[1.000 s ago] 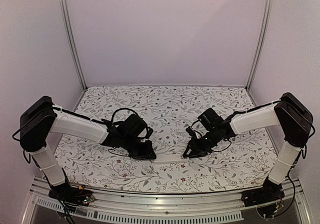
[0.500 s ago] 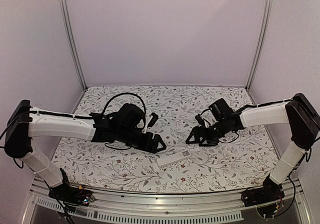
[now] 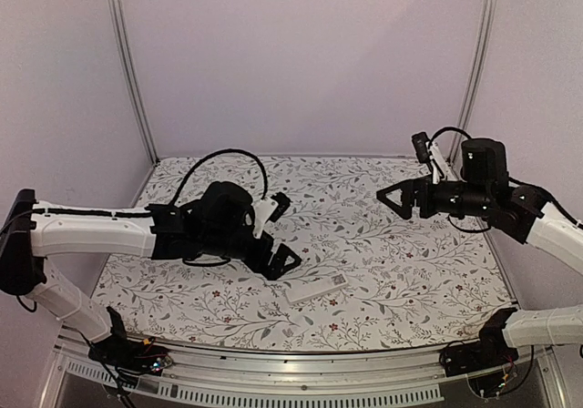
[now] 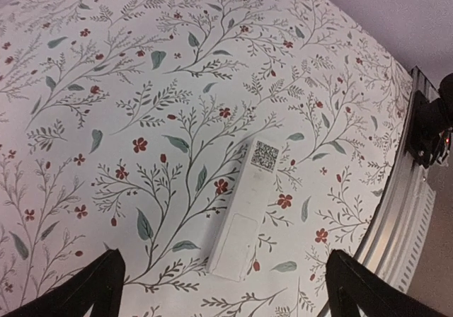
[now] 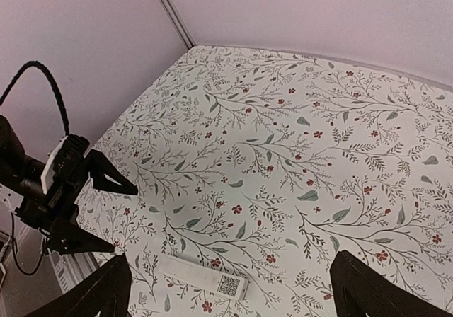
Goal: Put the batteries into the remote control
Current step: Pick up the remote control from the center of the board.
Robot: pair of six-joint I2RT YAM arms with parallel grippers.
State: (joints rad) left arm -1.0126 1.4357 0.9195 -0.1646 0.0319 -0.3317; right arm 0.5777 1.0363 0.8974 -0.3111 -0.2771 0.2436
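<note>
The remote control (image 3: 316,290) is a slim white bar lying flat on the floral tabletop, near the front centre. Its upper face shows a QR label at one end and a rectangular cover outline at the other (image 4: 244,211). My left gripper (image 3: 284,232) hovers just left of and above it, open and empty; in the left wrist view the remote lies between its spread fingers (image 4: 223,289), untouched. My right gripper (image 3: 392,203) is raised high at the back right, open and empty, looking down on the remote (image 5: 202,274). The batteries are out of view.
A metal rail (image 4: 396,211) runs along the table's near edge, with an arm base (image 4: 432,126) on it. Pale walls and two upright frame posts (image 3: 127,62) close in the back and sides. The left gripper's fingers (image 5: 106,179) show in the right wrist view.
Both grippers opened and let go of the remote, which now lies on the table. The left gripper rose slightly; the right arm swung up and back to the right.
</note>
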